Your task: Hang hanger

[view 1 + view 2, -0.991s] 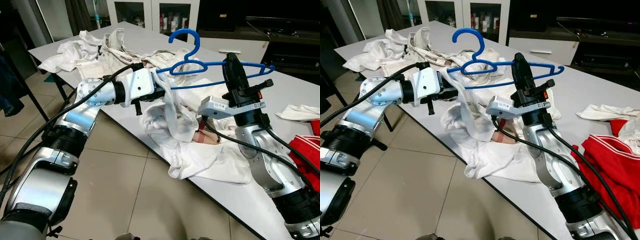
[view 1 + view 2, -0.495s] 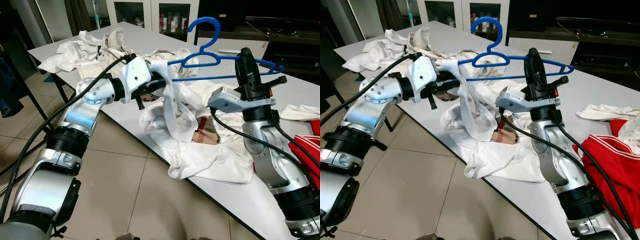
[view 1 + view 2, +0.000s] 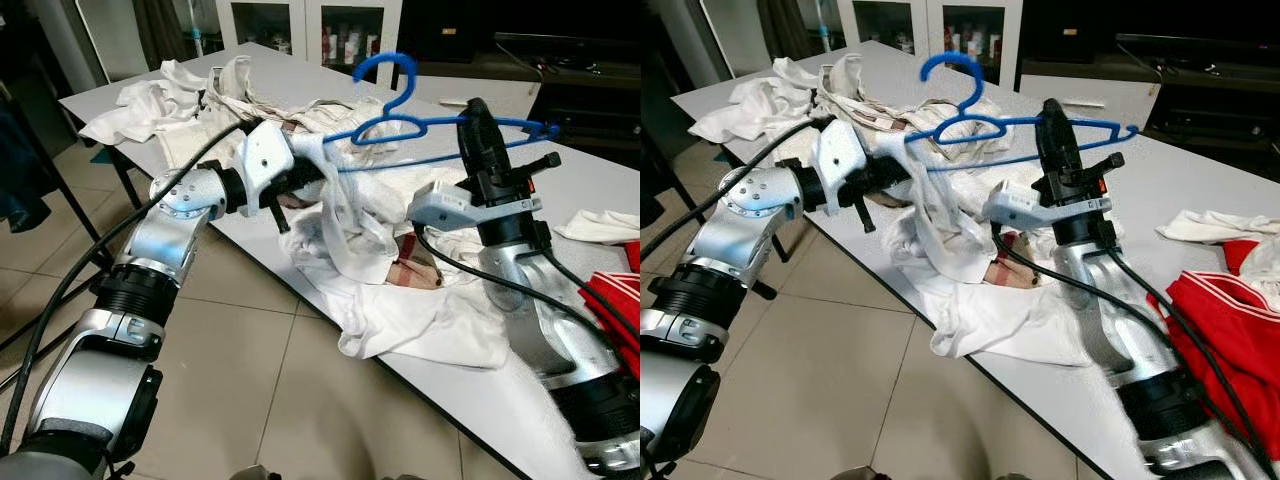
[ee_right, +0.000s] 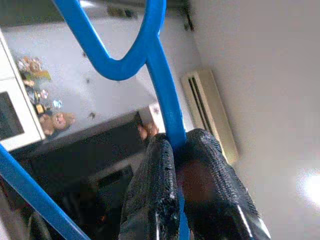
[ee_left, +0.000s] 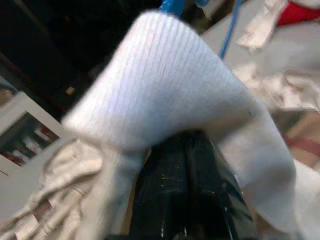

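Right wrist view: right gripper (image 4: 175, 150) jaws clenched on blue hanger (image 4: 162, 85); left gripper (image 5: 186, 150) jaws pinching white garment (image 5: 165, 85); no legible writing.

Relative to half a second earlier, the blue plastic hanger (image 3: 440, 125) sits lower and further toward the robot's left, its hook now mostly against the bare tabletop and the cabinets behind; a second earlier it was lower still, so the motion is a rise followed by a partial descent. The right gripper (image 3: 474, 118), clamped on the hanger's upper bar, has shifted with it only slightly toward the left. The left gripper (image 3: 318, 172), under the white knitted garment (image 3: 345, 215) draped over it, has stayed at about the same height, and its silver wrist housing has rolled to face more upward than a second ago.
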`<state>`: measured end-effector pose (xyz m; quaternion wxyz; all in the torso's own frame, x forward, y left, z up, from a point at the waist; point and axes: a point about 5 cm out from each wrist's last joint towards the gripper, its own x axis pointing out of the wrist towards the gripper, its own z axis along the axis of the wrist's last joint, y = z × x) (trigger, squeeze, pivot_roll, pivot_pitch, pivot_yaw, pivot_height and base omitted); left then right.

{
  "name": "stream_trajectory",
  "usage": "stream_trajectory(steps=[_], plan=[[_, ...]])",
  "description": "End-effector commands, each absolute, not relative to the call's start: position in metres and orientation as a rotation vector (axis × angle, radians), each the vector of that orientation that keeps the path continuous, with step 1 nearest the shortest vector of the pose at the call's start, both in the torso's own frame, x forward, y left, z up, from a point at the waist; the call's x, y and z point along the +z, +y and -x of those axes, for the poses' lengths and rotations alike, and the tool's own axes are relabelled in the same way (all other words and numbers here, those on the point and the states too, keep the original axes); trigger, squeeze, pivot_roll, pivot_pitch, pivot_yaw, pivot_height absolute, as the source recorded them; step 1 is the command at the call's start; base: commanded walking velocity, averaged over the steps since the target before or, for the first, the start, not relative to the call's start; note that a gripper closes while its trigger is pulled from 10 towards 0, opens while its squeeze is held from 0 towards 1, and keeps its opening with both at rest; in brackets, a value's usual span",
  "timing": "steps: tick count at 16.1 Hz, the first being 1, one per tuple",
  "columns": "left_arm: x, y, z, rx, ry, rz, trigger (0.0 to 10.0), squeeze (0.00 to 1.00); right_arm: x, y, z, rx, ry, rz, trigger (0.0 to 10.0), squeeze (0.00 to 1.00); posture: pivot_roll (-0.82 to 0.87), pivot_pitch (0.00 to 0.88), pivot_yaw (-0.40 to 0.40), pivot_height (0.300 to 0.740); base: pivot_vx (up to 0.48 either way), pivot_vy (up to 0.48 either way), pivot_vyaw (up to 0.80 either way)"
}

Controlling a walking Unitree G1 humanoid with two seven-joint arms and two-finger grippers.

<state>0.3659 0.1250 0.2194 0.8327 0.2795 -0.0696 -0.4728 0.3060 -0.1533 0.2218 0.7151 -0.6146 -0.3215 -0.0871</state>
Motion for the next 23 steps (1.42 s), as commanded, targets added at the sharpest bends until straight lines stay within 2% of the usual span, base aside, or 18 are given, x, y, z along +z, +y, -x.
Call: stream_trajectory(steps=[1,3,4,5,6,7,8,9,11,12,13,14,15,17,20,21,23], plan=[[0.201,0.124,-0.361,-1.067,-0.038,-0.625,10.0,0.00,0.234,-0.146,-0.305,-0.180,-0.786,1.332,10.0,0.00,-0.02,0.000,0.031,0.723,0.000,0.000,0.00],[0.196,0.124,-0.359,-1.097,-0.006,-0.627,9.8,0.00,0.236,-0.148,-0.306,-0.182,-0.790,1.335,10.0,0.00,-0.02,0.000,0.033,0.723,0.000,0.000,0.00],[0.194,0.124,-0.357,-1.105,0.001,-0.635,8.5,0.00,0.238,-0.148,-0.306,-0.186,-0.795,1.336,10.0,0.00,-0.02,0.000,0.033,0.723,0.000,0.000,0.00],[0.194,0.123,-0.356,-1.119,0.000,-0.627,1.7,0.00,0.239,-0.147,-0.307,-0.189,-0.801,1.332,10.0,0.00,-0.02,0.000,0.033,0.723,0.000,0.000,0.00],[0.195,0.123,-0.355,-1.126,-0.005,-0.615,0.0,0.00,0.239,-0.147,-0.307,-0.190,-0.804,1.330,10.0,0.00,-0.02,0.000,0.033,0.723,0.000,0.000,0.00],[0.197,0.123,-0.356,-1.126,-0.008,-0.615,0.0,0.00,0.241,-0.145,-0.309,-0.192,-0.810,1.322,10.0,0.00,-0.02,0.000,0.033,0.723,0.000,0.000,0.00],[0.199,0.125,-0.360,-1.081,-0.006,-0.629,8.4,0.00,0.242,-0.144,-0.310,-0.195,-0.814,1.317,10.0,0.00,-0.01,0.000,0.033,0.723,0.000,0.000,0.00],[0.199,0.126,-0.362,-1.057,-0.008,-0.634,10.0,0.00,0.243,-0.144,-0.311,-0.199,-0.815,1.313,10.0,0.00,-0.01,0.000,0.033,0.723,0.000,0.000,0.00],[0.203,0.127,-0.366,-1.017,-0.029,-0.588,10.0,0.00,0.246,-0.147,-0.315,-0.212,-0.797,1.286,10.0,0.00,-0.02,0.000,0.035,0.723,0.000,0.000,0.00],[0.208,0.125,-0.367,-1.011,-0.064,-0.520,4.0,0.00,0.249,-0.150,-0.318,-0.217,-0.759,1.230,10.0,0.00,-0.02,0.000,0.035,0.723,0.000,0.000,0.00],[0.213,0.125,-0.368,-0.995,-0.095,-0.473,1.3,0.00,0.249,-0.151,-0.321,-0.200,-0.727,1.188,10.0,0.00,-0.02,0.000,0.036,0.723,0.000,0.000,0.00],[0.222,0.126,-0.371,-0.965,-0.144,-0.383,0.0,0.00,0.248,-0.153,-0.328,-0.154,-0.646,1.091,10.0,0.00,-0.02,0.000,0.036,0.723,0.000,0.000,0.00],[0.226,0.126,-0.372,-0.961,-0.165,-0.344,0.0,0.00,0.246,-0.156,-0.334,-0.117,-0.579,0.999,10.0,0.00,-0.02,0.000,0.035,0.723,0.000,0.000,0.00],[0.225,0.126,-0.372,-0.970,-0.165,-0.353,0.0,0.00,0.243,-0.156,-0.340,-0.040,-0.519,0.930,10.0,0.00,-0.01,0.000,0.035,0.723,0.000,0.000,0.00],[0.220,0.127,-0.374,-0.949,-0.133,-0.378,0.2,0.00,0.251,-0.150,-0.334,0.005,-0.603,0.967,10.0,0.00,-0.02,0.000,0.034,0.723,0.000,0.000,0.00],[0.217,0.128,-0.375,-0.935,-0.112,-0.391,10.0,0.00,0.254,-0.149,-0.332,-0.007,-0.633,0.992,10.0,0.00,-0.02,0.000,0.035,0.723,0.000,0.000,0.00],[0.212,0.128,-0.376,-0.949,-0.066,-0.391,10.0,0.00,0.262,-0.148,-0.327,-0.045,-0.709,1.048,10.0,0.00,-0.02,0.000,0.037,0.723,0.000,0.000,0.00]])
